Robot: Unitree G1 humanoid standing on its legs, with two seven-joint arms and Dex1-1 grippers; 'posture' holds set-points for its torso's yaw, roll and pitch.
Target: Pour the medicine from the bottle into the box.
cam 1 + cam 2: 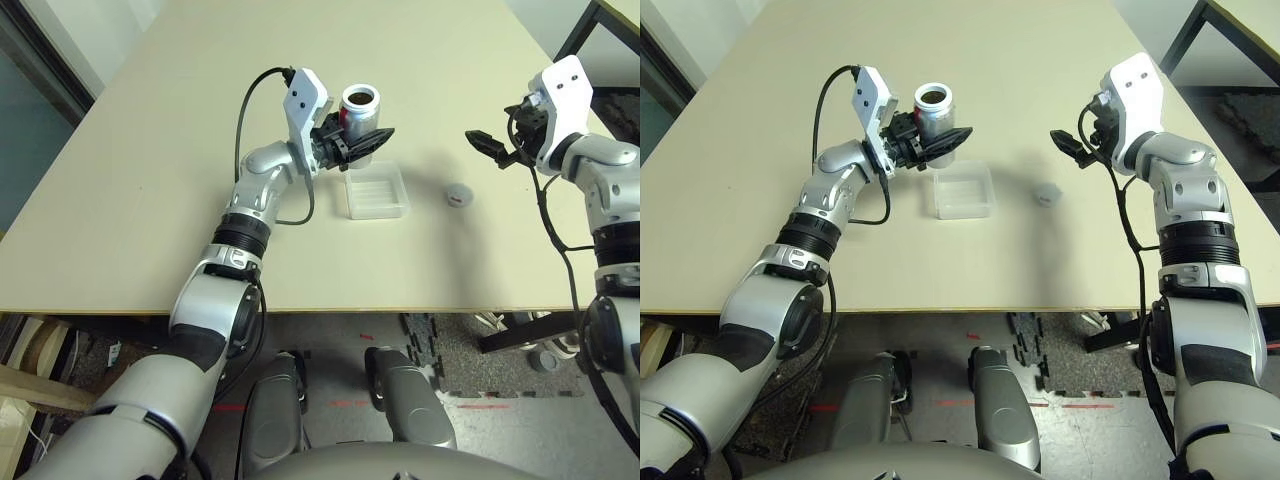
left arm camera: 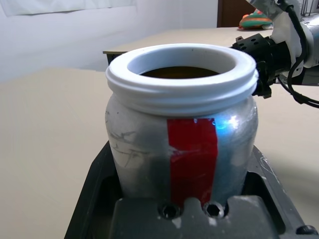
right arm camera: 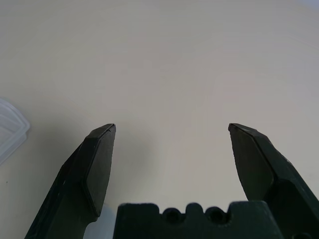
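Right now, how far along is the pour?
Done: the cap is off, lying on the table. In hand: the left gripper holds the open bottle upright behind the box. Left: tipping it; the box looks empty. The right gripper is open, holding nothing.

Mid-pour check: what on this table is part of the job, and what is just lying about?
Job:
- silver-grey metal bottle with red stripe, upright, mouth open, gripped by left gripper
- brown medicine inside it
- clear shallow plastic box, beside the bottle
- right gripper, open, holding nothing

Lying about:
- small flat grey round cap, right of the box
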